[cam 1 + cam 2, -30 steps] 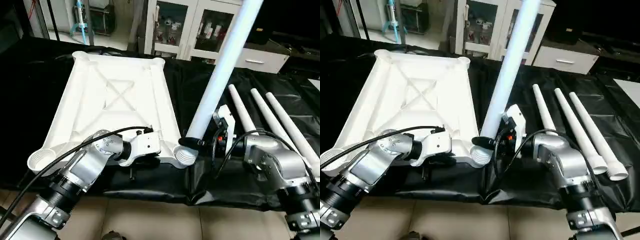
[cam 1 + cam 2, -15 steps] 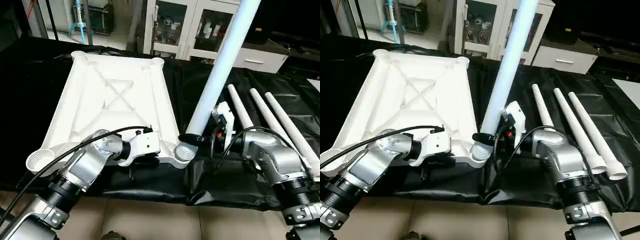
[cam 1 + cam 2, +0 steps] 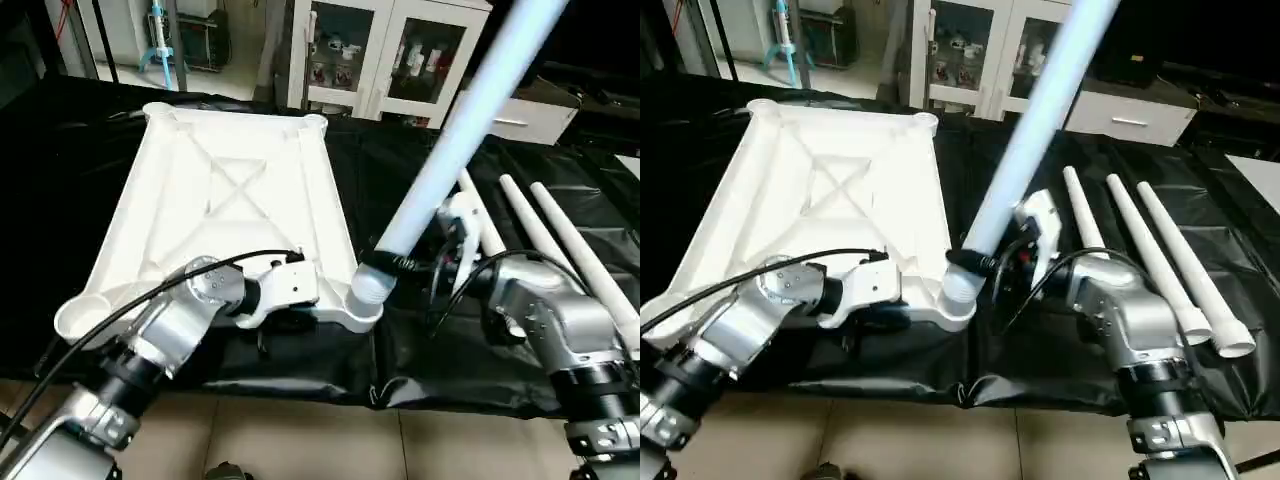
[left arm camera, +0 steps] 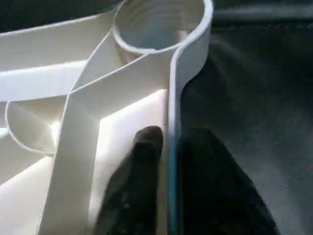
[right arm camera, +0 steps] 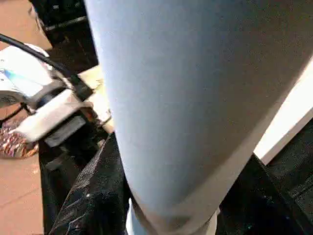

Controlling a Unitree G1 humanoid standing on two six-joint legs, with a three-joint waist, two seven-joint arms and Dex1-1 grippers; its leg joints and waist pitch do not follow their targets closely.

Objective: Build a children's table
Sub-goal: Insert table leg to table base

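Left eye view: right gripper (image 3: 400, 263) clamps the tilted leg (image 3: 455, 148) in the tabletop (image 3: 225, 215) socket at 5 o'clock — cross-threading risk; left gripper's (image 3: 290, 318) fingers straddle the rim.

White tabletop (image 3: 225, 200) lies ribbed underside up on black counter (image 3: 60, 150); one leg (image 3: 455, 150) tilted in near-right corner socket (image 3: 368, 290), 3 legs (image 3: 1150, 260) flat to its right

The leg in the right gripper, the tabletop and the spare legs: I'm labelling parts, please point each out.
held leg (image 3: 455, 150), left eye view, middle of the tilted tube.
tabletop (image 3: 232, 190), left eye view, crossing of the X ribs.
spare legs (image 3: 1160, 255), right eye view, middle of one tube on the black cloth.
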